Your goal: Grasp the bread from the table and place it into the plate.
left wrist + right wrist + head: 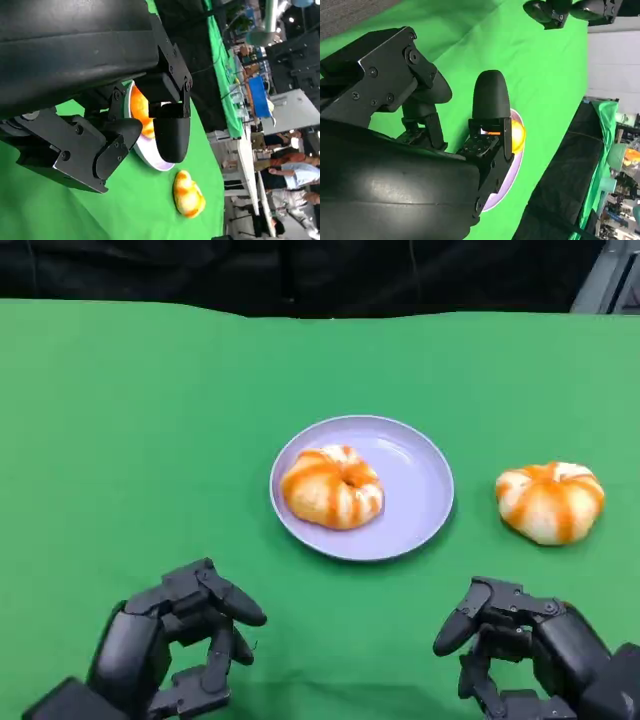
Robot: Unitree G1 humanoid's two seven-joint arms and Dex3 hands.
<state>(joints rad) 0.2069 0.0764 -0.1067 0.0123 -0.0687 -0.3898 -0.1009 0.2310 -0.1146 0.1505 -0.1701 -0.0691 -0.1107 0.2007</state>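
Note:
A round bread (332, 486) with orange stripes lies on the left half of the lilac plate (420, 490) at the table's middle. The left wrist view catches this bread (140, 110) and the plate (150, 159) behind the fingers; the right wrist view shows the bread (518, 135) on the plate (507, 175). A second striped bread (550, 501) (188, 194) sits on the cloth right of the plate. My left hand (165, 650) hovers near the front edge, fingers apart, holding nothing. My right hand (525, 645) hangs in front of the second bread, also holding nothing.
Green cloth (130, 440) covers the table up to a dark back edge. Beyond the table, the left wrist view shows other green tables and people (287, 175) standing. My left hand (570, 10) appears far off in the right wrist view.

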